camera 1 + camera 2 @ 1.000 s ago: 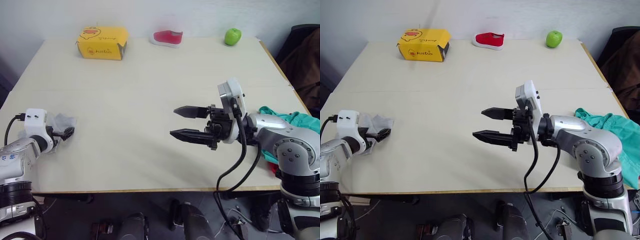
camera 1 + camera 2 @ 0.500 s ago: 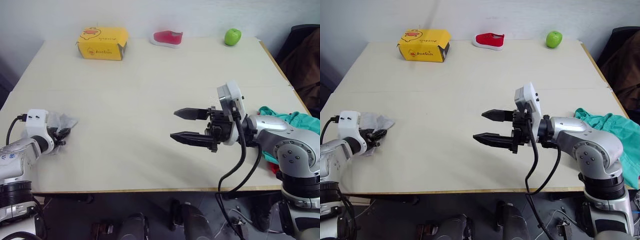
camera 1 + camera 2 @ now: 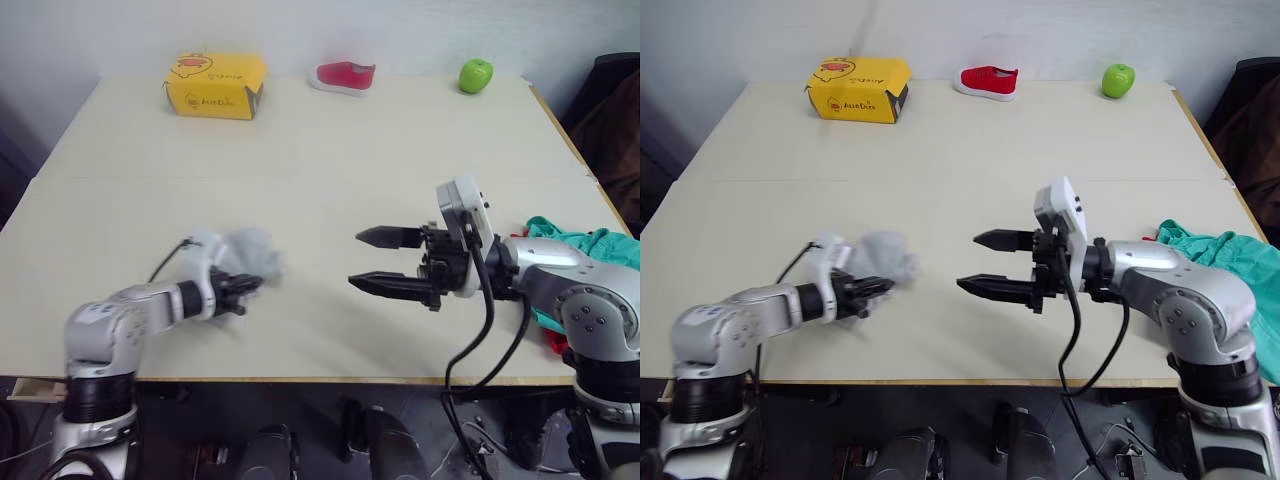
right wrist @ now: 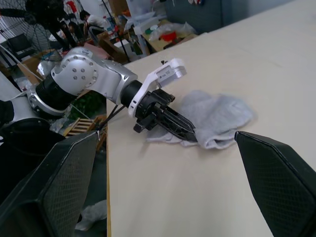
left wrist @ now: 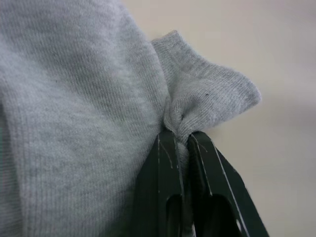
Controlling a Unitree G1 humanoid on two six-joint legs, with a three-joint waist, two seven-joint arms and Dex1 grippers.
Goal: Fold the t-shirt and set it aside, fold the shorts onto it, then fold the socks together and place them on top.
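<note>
We see the left gripper [image 3: 875, 288] low over the table [image 3: 940, 150], jaws clenched on a fold of the socks [image 3: 883, 258]; the left wrist view shows grey knit pinched between the two black fingers [image 5: 168, 192]. The socks lie bunched on the table near its front edge, left of centre. The right gripper [image 3: 992, 265] hangs just right of them, jaws spread wide, holding nothing. The shorts [image 3: 1225, 262] sit crumpled at the table's right edge behind the right arm. Along the far edge: a yellow box [image 3: 858, 88] with contents we cannot tell, a small red shoe [image 3: 989, 80], a green apple [image 3: 1118, 79].
</note>
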